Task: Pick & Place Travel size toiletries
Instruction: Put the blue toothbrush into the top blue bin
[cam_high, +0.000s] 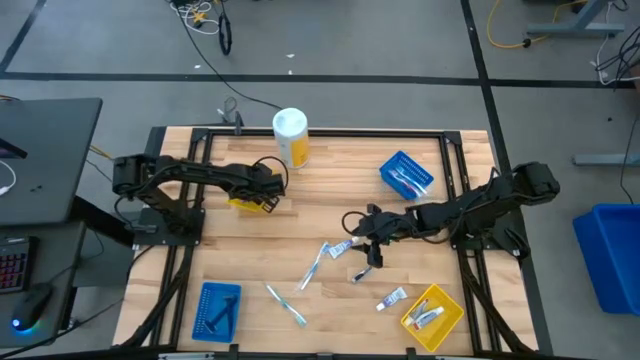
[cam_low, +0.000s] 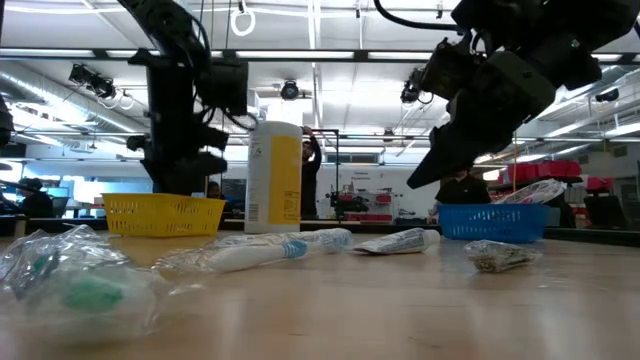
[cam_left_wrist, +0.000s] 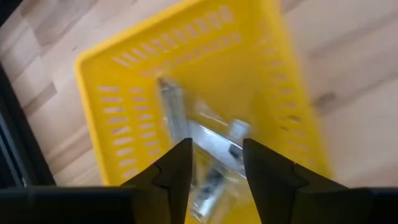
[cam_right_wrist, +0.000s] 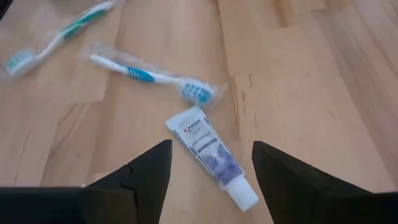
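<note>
Dark fingers of the right gripper (cam_right_wrist: 208, 180) stand apart and hold nothing, just above a white tube (cam_right_wrist: 211, 155) on the wooden table (cam_right_wrist: 298, 74). Beside the tube lie two wrapped toothbrushes (cam_right_wrist: 149, 76). The left gripper (cam_left_wrist: 214, 168) is spread over a yellow tray (cam_left_wrist: 118, 106), where a wrapped item (cam_left_wrist: 208, 146) lies, released.

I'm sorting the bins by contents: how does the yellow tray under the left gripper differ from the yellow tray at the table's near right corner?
The yellow tray under the left gripper sits at the table's left, behind the middle; a clear-wrapped item shows inside. The near-right yellow tray lies turned diagonally, holding small white tubes. Both are yellow, perforated.
</note>
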